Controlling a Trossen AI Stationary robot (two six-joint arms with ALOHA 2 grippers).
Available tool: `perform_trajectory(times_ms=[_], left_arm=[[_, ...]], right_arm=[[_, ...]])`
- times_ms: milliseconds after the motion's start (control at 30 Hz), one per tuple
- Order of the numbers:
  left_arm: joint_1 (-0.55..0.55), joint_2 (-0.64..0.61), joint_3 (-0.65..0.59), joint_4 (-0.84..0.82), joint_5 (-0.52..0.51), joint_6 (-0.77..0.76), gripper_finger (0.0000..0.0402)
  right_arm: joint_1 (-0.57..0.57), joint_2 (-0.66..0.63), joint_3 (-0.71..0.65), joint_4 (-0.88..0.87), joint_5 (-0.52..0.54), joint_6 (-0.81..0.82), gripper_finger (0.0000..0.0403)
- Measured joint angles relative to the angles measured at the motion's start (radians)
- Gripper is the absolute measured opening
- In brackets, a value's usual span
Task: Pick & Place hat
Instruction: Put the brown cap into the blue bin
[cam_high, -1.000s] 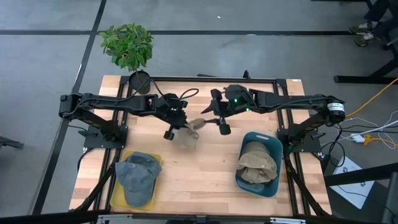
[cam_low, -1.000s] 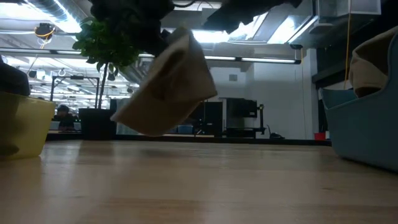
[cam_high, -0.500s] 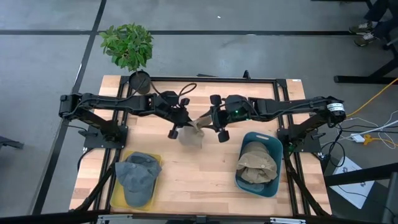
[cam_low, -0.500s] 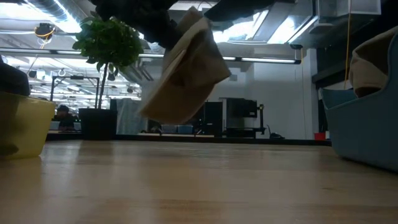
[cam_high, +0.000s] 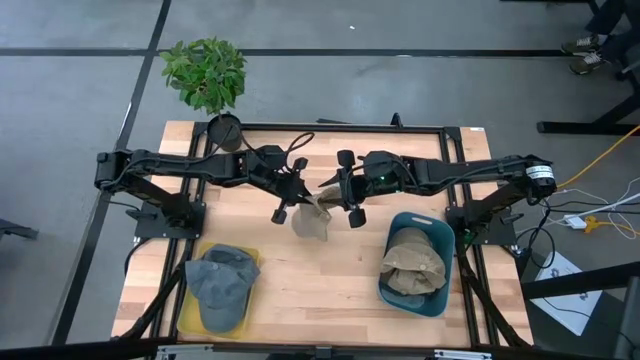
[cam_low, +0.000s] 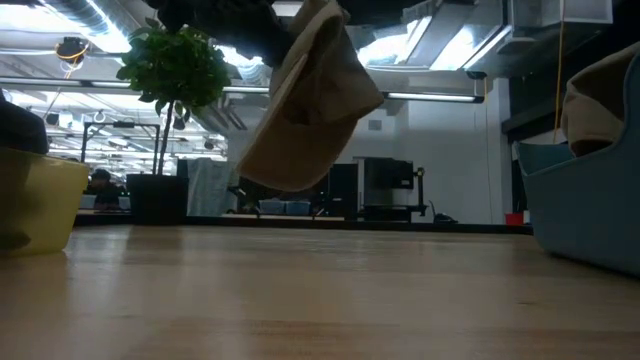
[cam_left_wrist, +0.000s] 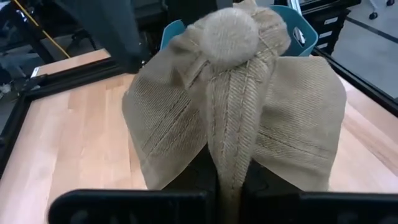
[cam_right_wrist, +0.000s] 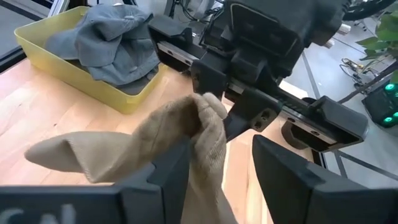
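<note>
Tools met mid-desk: left clamped one tan cloth hat, hanging at its six o'clock; right tool apart, straddling it.

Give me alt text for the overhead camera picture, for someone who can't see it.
Over the middle of a wooden table, two dark robot arms meet at a tan hat: the left pincer is shut on it and the right pincer stands open around it. A yellow tray holds a grey hat, a blue bin holds more tan hats, and a potted plant stands behind.
</note>
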Motion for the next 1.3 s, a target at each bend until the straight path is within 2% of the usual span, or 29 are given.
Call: perform_trajectory(times_ms=[200, 433, 733, 900, 1133, 1300], left_arm=[[-0.005, 0.000, 0.000, -0.002, -0.001, 0.000, 0.0011], [-0.013, 0.000, 0.000, 0.011, -0.011, 0.000, 0.0015], [-0.013, 0.000, 0.000, 0.013, -0.026, 0.000, 0.0041], [-0.013, 0.000, 0.000, 0.013, -0.026, 0.000, 0.0071], [-0.012, 0.000, 0.000, 0.013, -0.030, -0.046, 0.0129], [-0.012, 0.000, 0.000, 0.014, -0.031, -0.087, 0.0151]], right_arm=[[0.000, 0.000, 0.000, -0.001, 0.000, 0.003, 0.0123], [0.000, 0.000, 0.000, -0.003, -0.003, 0.003, 0.0014], [0.000, 0.000, 0.000, -0.056, 0.000, 0.014, 0.0007], [0.000, 0.000, 0.000, -0.071, 0.010, 0.048, 0.0005], [0.000, 0.001, 0.000, -0.117, 0.123, 0.125, 0.0003], [0.007, -0.019, 0.000, -0.207, 0.239, 0.231, 0.0003]])
